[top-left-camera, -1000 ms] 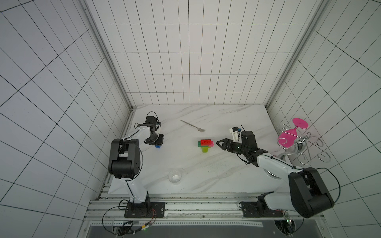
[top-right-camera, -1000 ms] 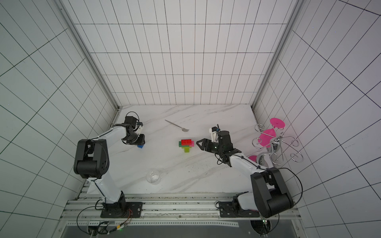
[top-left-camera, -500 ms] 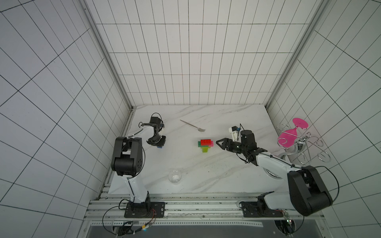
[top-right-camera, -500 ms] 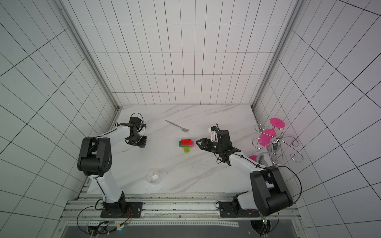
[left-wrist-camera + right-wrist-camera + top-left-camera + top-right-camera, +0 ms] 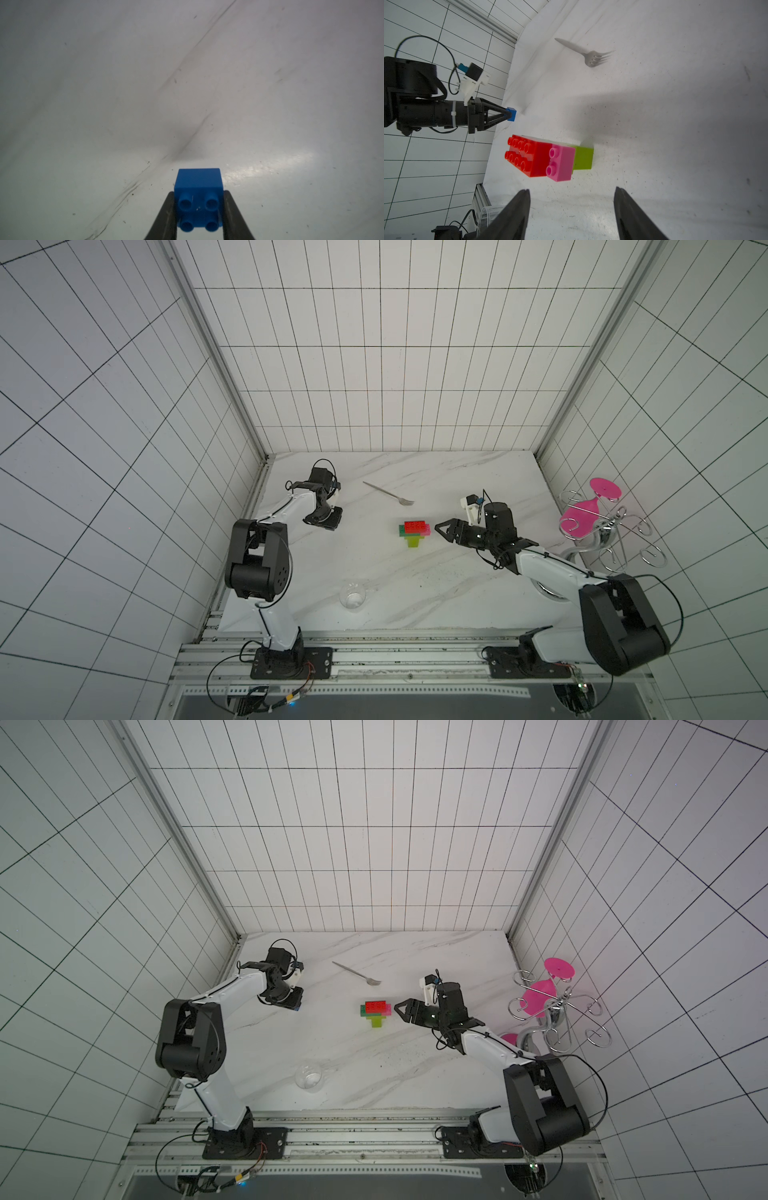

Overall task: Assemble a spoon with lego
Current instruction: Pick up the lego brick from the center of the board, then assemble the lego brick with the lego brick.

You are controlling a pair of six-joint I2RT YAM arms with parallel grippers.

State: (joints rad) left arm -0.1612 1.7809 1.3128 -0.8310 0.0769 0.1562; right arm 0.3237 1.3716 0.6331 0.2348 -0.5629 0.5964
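Observation:
The partly built spoon point(image 5: 415, 531) lies at the table's middle: a red brick point(image 5: 525, 155) on top, a pink one point(image 5: 561, 164) beside it, a dark green one point(image 5: 402, 532) underneath and a lime green stem point(image 5: 583, 159). My right gripper point(image 5: 572, 189) stands open and empty just right of it, also seen in both top views point(image 5: 437, 527) point(image 5: 397, 1007). At the far left my left gripper point(image 5: 198, 192) is shut on a small blue lego brick point(image 5: 198, 187), low over the table point(image 5: 328, 523). The right wrist view shows that brick point(image 5: 511, 114) at the fingertips.
A silver metal fork point(image 5: 388, 494) lies behind the build. A clear cup point(image 5: 352, 595) stands near the front edge. At the right wall is a wire rack point(image 5: 611, 531) with pink glasses point(image 5: 582, 518). The left wall runs close to the left arm.
My left gripper has shut on the blue brick and shifted slightly right with it. The right arm and the build have not moved.

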